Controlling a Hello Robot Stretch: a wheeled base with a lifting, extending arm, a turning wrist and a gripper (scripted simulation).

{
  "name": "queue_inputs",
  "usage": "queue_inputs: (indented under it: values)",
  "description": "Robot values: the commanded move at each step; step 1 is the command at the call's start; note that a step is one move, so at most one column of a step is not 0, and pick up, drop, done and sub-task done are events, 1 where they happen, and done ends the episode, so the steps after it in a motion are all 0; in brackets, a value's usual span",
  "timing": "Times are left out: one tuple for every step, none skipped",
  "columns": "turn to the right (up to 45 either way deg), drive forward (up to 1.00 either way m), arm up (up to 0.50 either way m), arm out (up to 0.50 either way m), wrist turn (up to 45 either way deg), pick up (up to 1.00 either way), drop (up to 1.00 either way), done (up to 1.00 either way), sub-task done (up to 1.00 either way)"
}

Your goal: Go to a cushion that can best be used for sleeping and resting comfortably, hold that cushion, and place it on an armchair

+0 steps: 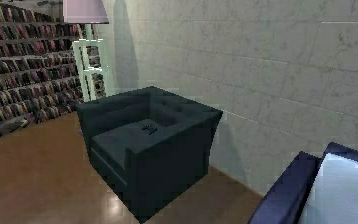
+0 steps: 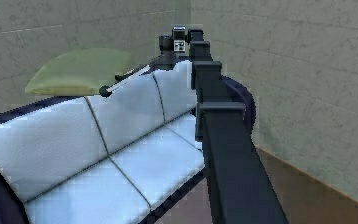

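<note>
The flat green cushion (image 2: 80, 70) lies at the pale, smooth sofa's (image 2: 117, 150) far corner with the gripper (image 2: 112, 84) close by, its hold impossible to tell, while the boxy dark armchair (image 1: 152, 140) hugs the wall (image 1: 277, 70), glossy wood floor (image 1: 37, 180) open beside it.

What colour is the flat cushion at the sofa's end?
Pale yellow-green flat cushion; arm side view.

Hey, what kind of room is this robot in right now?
Most likely a living room or reading lounge: there is a dark blue square armchair, a tall bookshelf packed with books, and a long sofa with pale blue cushions against the wall.
</note>
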Motion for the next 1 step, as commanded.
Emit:
queue_inputs:
  values:
    - [0.0,0.00,0.00,0.00,-45.0,0.00,0.00,0.00,0.00]
